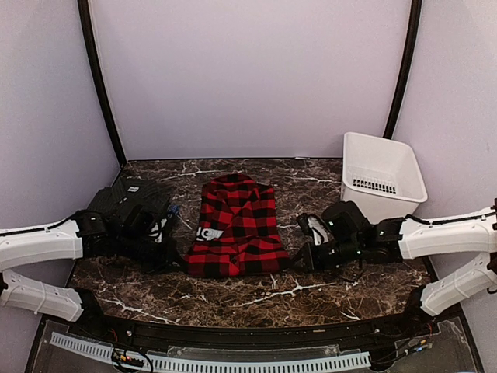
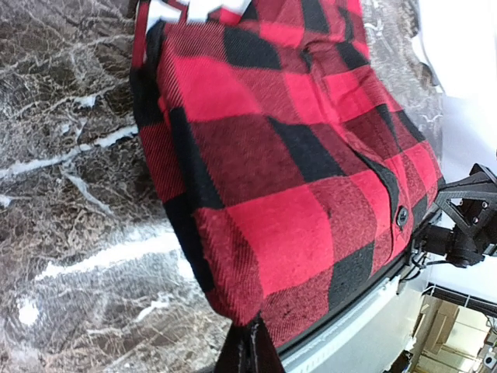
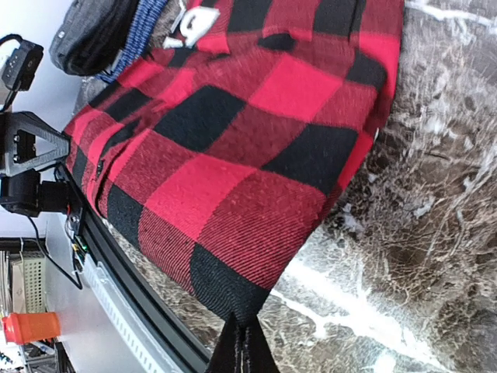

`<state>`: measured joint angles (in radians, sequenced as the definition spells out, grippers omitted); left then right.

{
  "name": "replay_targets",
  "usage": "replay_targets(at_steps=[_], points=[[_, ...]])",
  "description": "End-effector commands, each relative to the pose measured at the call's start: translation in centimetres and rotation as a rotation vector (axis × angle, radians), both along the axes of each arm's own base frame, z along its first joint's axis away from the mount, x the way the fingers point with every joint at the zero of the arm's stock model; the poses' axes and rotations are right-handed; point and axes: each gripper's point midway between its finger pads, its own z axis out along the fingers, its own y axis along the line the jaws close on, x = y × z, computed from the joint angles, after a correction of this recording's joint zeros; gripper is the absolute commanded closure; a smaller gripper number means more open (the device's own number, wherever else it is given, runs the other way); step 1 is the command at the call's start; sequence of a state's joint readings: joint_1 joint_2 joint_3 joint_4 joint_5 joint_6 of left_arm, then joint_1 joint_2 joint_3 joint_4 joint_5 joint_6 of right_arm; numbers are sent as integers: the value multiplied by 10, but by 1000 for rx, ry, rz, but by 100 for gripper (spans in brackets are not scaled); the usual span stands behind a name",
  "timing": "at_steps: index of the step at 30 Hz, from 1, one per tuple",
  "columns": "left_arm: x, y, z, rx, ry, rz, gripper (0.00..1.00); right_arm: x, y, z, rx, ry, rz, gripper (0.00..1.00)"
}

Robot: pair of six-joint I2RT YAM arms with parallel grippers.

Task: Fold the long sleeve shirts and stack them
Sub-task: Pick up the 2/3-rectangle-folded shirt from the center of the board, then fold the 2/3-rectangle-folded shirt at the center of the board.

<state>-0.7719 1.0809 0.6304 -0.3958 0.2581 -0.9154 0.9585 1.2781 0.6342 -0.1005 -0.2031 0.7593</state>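
Both grippers are closed on cloth. The left gripper [image 2: 248, 348] pinches the near left corner of the checked shirt [image 1: 237, 229], and the right gripper [image 3: 241, 348] pinches the near right corner. The shirt is at the middle of the table [image 1: 311, 294], its near end lifted. Each hold takes only the corner tip, so the cloth may slip free. Unequal arm travel would skew the fold.
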Motion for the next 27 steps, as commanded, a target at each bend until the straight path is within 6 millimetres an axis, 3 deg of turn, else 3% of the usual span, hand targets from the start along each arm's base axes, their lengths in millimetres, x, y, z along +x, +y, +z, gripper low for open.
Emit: replay_targets(at_steps=[1, 2, 3, 4, 6, 9, 13, 14, 15, 16, 17, 18, 19, 20, 21, 22, 23, 27], points=[[7, 13, 23, 74, -48, 24, 100, 19, -4, 36, -44, -63, -69, 100], [11, 12, 24, 88, -50, 17, 100, 26, -2, 45, -47, -83, -70, 100], [23, 7, 39, 73, -90, 6, 100, 34, 1, 53, -44, -98, -73, 100], [29, 3, 38, 82, -81, -5, 100, 45, 4, 61, -38, -116, -78, 100], [57, -5, 61, 51, -129, -15, 100, 72, 10, 77, -13, -150, -91, 100], [105, 3, 78, 37, -189, 1, 100, 126, 12, 93, -20, -216, -134, 100], [178, 2, 84, -7, -229, 9, 100, 204, 24, 90, -13, -238, -163, 100], [204, 3, 78, -5, -225, 22, 100, 227, 25, 86, -20, -246, -181, 100], [223, 1, 56, 13, -205, 22, 100, 249, 29, 68, -42, -227, -190, 100], [249, 2, 67, -3, -248, 39, 100, 271, 31, 58, -55, -225, -209, 100], [269, -2, 39, 5, -220, 43, 100, 291, 31, 45, -78, -218, -229, 100], [292, -5, 49, -18, -260, 55, 100, 310, 33, 36, -88, -216, -245, 100], [310, -8, 18, -5, -230, 64, 100, 332, 38, 33, -78, -224, -260, 100], [332, -12, 25, -22, -261, 89, 100, 348, 40, 20, -87, -213, -273, 100], [345, -16, -3, -24, -233, 94, 100, 363, 40, 7, -101, -205, -288, 100], [362, -20, 3, -43, -259, 114, 100, 374, 42, -4, -108, -193, -299, 100], [379, -23, -11, -32, -257, 130, 100, 384, 43, -14, -113, -185, -304, 100], [401, -27, -48, -13, -204, 166, 100, 396, 46, -46, -135, -147, -312, 100]])
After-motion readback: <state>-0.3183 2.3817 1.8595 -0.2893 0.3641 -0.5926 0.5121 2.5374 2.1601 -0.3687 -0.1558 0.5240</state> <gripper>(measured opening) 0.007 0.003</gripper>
